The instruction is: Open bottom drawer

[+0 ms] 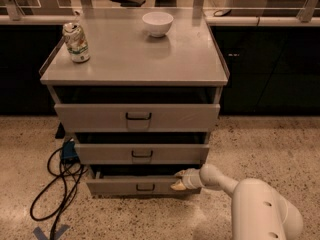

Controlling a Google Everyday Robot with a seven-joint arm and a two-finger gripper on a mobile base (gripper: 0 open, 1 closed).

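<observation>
— Grey metal from top to bottom, folks: three drawer fronts stacked under a flat counter (130, 59), and the one to watch is the bottom drawer (125, 186), lowest in the stack, just above the speckled floor (260, 144).

— It's sitting out a touch, isn't it?

— It is! A dark slot shows along its top edge, between it and the middle drawer (100, 154). Its small black handle (145, 187) sits dead centre on the front.

— And the end effector?

— The end effector (176, 180) is over at the right end of that bottom front, up at the top edge, off to the right of the handle. It looks to be touching the metal. The white arm (260, 209) sweeps in low from the bottom right corner.

— Is it open, or clamped on?

— Can't tell from this angle. It's right against the front, but whether it has a hold of that edge, I won't call it.

— What's up on the counter?

— A can (76, 42) stands upright near the left edge, and a white bowl (157, 23) sits toward the back, well apart from it. The top drawer (90, 117), the tallest front, hangs just below.

— And on the floor at the left?

— Black cables (52, 189) loop beside the cabinet.
</observation>
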